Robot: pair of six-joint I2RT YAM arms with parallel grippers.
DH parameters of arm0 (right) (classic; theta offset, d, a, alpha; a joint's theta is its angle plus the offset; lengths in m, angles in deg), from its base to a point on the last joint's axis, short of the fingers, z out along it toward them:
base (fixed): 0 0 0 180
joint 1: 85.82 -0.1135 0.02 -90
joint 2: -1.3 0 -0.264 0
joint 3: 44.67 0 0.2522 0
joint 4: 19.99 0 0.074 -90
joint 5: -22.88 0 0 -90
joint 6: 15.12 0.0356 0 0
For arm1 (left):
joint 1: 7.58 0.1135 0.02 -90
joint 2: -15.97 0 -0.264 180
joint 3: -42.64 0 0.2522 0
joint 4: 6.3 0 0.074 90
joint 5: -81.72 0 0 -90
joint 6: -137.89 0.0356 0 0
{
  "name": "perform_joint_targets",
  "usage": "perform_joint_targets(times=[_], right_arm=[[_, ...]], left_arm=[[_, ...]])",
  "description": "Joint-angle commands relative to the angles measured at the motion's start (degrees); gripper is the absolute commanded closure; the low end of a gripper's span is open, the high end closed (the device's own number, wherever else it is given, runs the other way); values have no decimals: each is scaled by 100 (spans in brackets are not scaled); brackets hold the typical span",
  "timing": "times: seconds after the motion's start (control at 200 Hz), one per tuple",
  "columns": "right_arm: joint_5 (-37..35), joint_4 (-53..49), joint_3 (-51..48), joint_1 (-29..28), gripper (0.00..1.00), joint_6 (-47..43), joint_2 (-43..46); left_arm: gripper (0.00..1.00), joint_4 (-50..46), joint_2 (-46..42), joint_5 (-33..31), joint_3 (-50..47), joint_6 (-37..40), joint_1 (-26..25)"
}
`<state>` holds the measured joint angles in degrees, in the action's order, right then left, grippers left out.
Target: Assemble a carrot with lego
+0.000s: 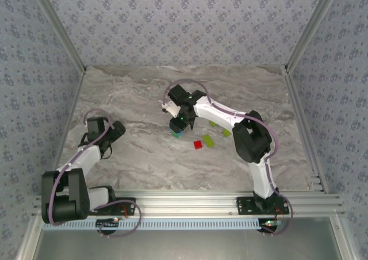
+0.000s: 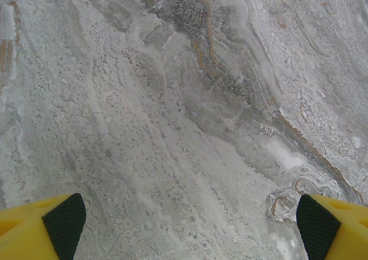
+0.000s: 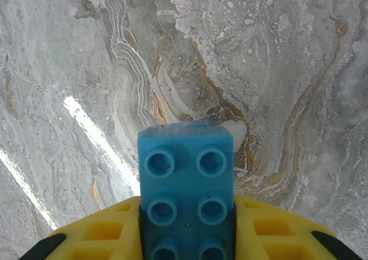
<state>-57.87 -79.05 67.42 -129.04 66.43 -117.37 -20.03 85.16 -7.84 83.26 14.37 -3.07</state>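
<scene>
Looking down from the top view: right fingers (image 1: 178, 125) hang over mid-counter (image 1: 138, 156) with a light blue brick (image 1: 179, 133) at their tips. Red brick (image 1: 198, 144) and yellow-green bricks (image 1: 209, 140) lie loose just to their right. Left fingers (image 1: 110, 138) are well apart, far left, so the right arm is clearly nearer.

Left wrist: fingers (image 2: 63, 220) spread wide, bare counter between them, nothing held.

Right wrist: fingers (image 3: 98, 237) pinch the light blue brick (image 3: 187, 179) by its long sides. Studs face the camera and the long axis runs straight out from the grip.

Judgement: the next brick lies rightward of the grip. No joined carrot that I can make out.
</scene>
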Motion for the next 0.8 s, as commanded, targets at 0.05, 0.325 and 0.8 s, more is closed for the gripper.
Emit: perform_joint_targets(times=[0.05,0.325,0.8], right_arm=[[81,-192,121,-15,69,-134,-152],[38,-345,48,-37,69,-284,-115],[-307,-473,-166,-237,69,-486,-102]], left_arm=[[3,41,42,44,217,73,57],[3,44,51,43,224,68,58],[3,44,42,45,216,73,58]])
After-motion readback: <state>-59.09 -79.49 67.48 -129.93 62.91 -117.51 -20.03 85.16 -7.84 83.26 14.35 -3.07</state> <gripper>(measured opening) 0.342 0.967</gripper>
